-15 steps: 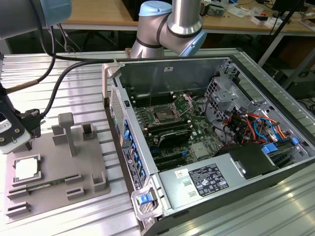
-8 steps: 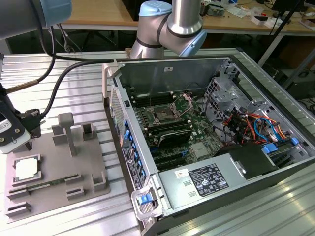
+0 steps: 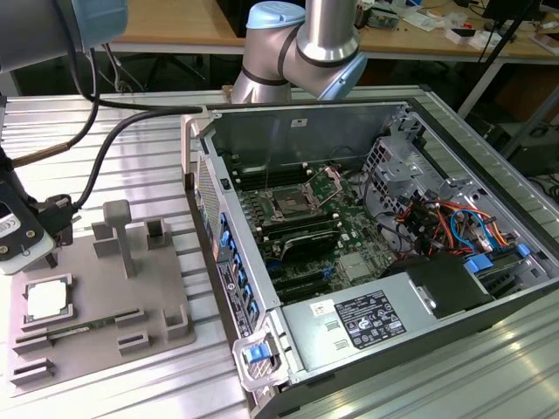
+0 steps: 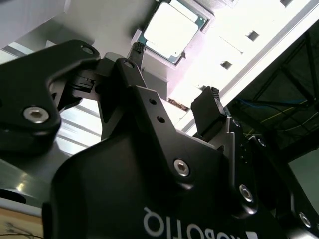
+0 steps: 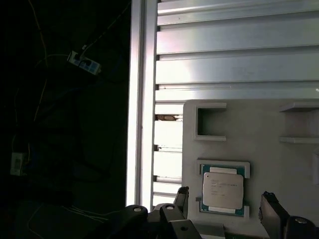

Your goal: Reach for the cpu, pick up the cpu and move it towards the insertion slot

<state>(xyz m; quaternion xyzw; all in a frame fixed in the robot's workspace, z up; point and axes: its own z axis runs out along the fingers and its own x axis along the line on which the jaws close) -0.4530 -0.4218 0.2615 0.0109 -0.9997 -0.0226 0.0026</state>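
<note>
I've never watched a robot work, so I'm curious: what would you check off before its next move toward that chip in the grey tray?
1. The cpu lies flat in its recess of the grey tray: ok.
2. The gripper is open and holds nothing: ok.
3. The fingers flank the cpu in the first wrist view: ok.
4. Fingers level with the chip's edges: not yet.
5. The insertion slot is uncovered inside the open computer case: ok.
6. Slot empty: ok.

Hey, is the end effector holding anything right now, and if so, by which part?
Nothing is held. The end effector is open and empty, and the cpu lies flat in the grey tray, ungripped.
</note>
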